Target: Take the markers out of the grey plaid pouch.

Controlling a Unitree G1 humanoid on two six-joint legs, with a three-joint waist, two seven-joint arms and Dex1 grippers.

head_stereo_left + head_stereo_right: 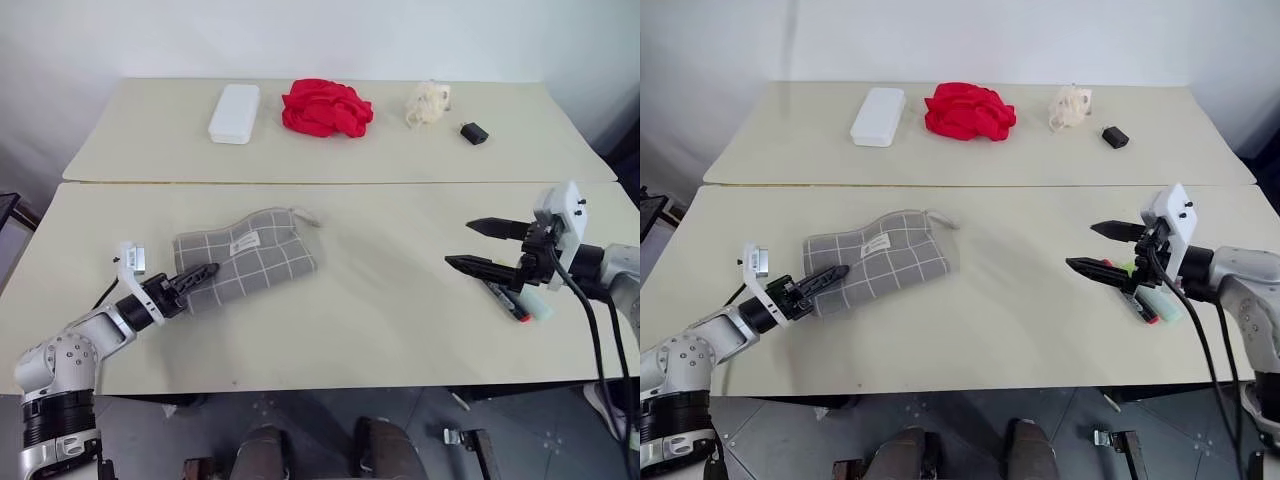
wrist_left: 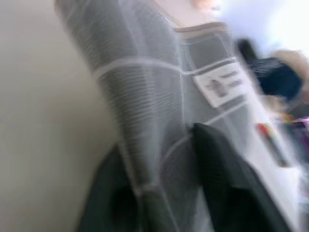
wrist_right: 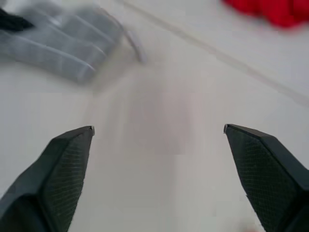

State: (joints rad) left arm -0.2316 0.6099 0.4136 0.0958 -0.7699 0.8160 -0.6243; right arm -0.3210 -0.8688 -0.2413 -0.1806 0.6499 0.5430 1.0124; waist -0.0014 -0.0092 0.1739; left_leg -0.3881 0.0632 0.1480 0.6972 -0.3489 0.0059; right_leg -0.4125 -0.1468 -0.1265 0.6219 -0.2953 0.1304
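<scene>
I'm seeing the grey plaid pouch (image 1: 243, 257) lying flat on the near table (image 1: 380, 320), toward my left. My left gripper (image 1: 203, 274) is pinching the pouch's near-left end between its fingers. Well right of the pouch, my right gripper (image 1: 478, 245) is hanging spread wide, empty, with markers (image 1: 515, 303) lying just beneath it.

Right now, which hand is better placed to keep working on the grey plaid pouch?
The left hand: its fingers straddle the near end of the grey plaid pouch. The right hand hangs open well off to the right, above the markers already lying on the table.
</scene>
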